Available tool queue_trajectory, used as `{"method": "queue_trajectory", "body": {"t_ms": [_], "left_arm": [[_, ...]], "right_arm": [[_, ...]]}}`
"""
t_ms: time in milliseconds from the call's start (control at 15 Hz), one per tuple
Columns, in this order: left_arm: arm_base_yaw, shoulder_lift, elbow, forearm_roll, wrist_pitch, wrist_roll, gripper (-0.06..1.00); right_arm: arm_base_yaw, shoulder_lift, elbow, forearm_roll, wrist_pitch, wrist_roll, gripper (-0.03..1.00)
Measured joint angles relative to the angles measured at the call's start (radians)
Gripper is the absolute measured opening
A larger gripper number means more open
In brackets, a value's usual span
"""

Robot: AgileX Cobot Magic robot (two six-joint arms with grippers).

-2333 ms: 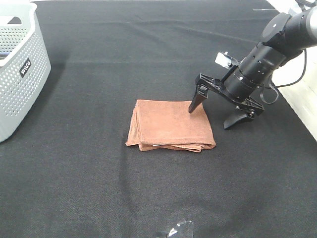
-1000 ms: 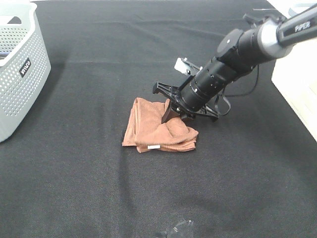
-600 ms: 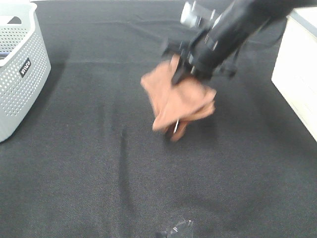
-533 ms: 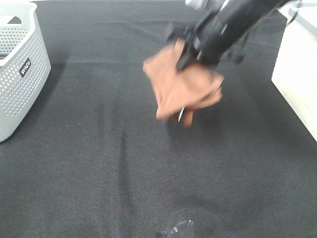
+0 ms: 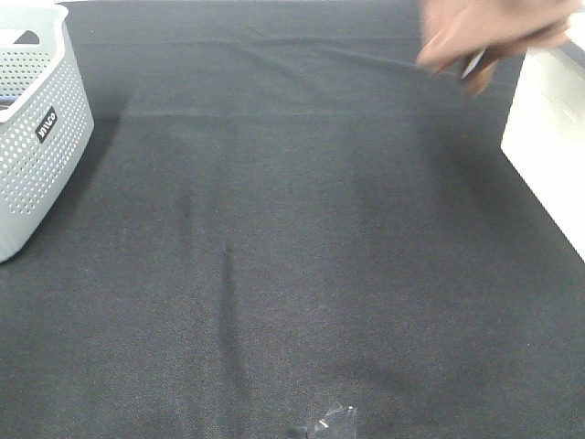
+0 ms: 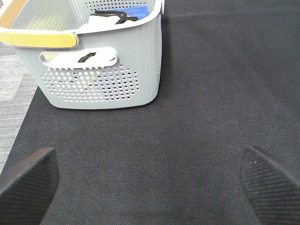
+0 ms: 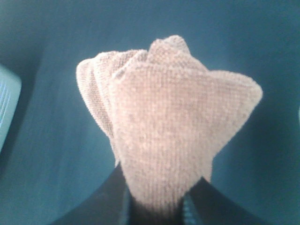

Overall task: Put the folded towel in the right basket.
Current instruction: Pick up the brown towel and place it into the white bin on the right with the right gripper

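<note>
The folded brown towel [image 5: 484, 37] hangs in the air at the far right of the table, blurred by motion. In the right wrist view the towel [image 7: 164, 122] fills the middle, bunched and pinched at its lower end by my right gripper [image 7: 157, 204], which is shut on it. The gripper itself is out of the exterior high view. A white block [image 5: 544, 137] stands at the table's right edge; I cannot tell if it is the right basket. My left gripper [image 6: 150, 180] is open and empty, low over the black cloth in front of a grey basket [image 6: 98, 79].
The grey perforated basket [image 5: 37, 128] stands at the far left and holds blue and black items [image 6: 119, 14]. A small shiny thing [image 5: 327, 425] lies at the front edge of the black table cloth [image 5: 274, 229]. A pale blue edge [image 7: 7, 108] shows beside the towel.
My right gripper closed on the towel at the table's middle, lifted it, and carried it up and to the far right. The left arm has not visibly moved.
</note>
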Motion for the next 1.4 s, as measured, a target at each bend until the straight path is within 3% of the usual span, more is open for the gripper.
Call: {"method": "queue_trajectory", "body": {"t_ms": [467, 733, 867, 1200, 1267, 1333, 1400], "left_arm": [[0.0, 0.0, 0.0, 0.0, 0.0, 0.0, 0.98], [0.0, 0.0, 0.0, 0.0, 0.0, 0.0, 0.98], [0.0, 0.0, 0.0, 0.0, 0.0, 0.0, 0.98], [0.0, 0.0, 0.0, 0.0, 0.0, 0.0, 0.98], [0.0, 0.0, 0.0, 0.0, 0.0, 0.0, 0.98], [0.0, 0.0, 0.0, 0.0, 0.0, 0.0, 0.98], [0.0, 0.0, 0.0, 0.0, 0.0, 0.0, 0.98]], "right_arm": [[-0.187, -0.017, -0.022, 0.001, 0.004, 0.0, 0.2], [-0.403, 0.0, -0.022, 0.001, 0.003, 0.0, 0.2], [-0.47, 0.038, -0.022, -0.006, 0.007, -0.001, 0.2], [-0.484, 0.179, -0.022, -0.064, 0.033, -0.002, 0.2], [-0.484, 0.195, -0.022, -0.074, 0.026, -0.004, 0.29], [-0.484, 0.206, -0.022, -0.085, 0.02, -0.011, 0.5], [-0.484, 0.206, -0.022, -0.085, 0.02, -0.011, 0.5]]}}
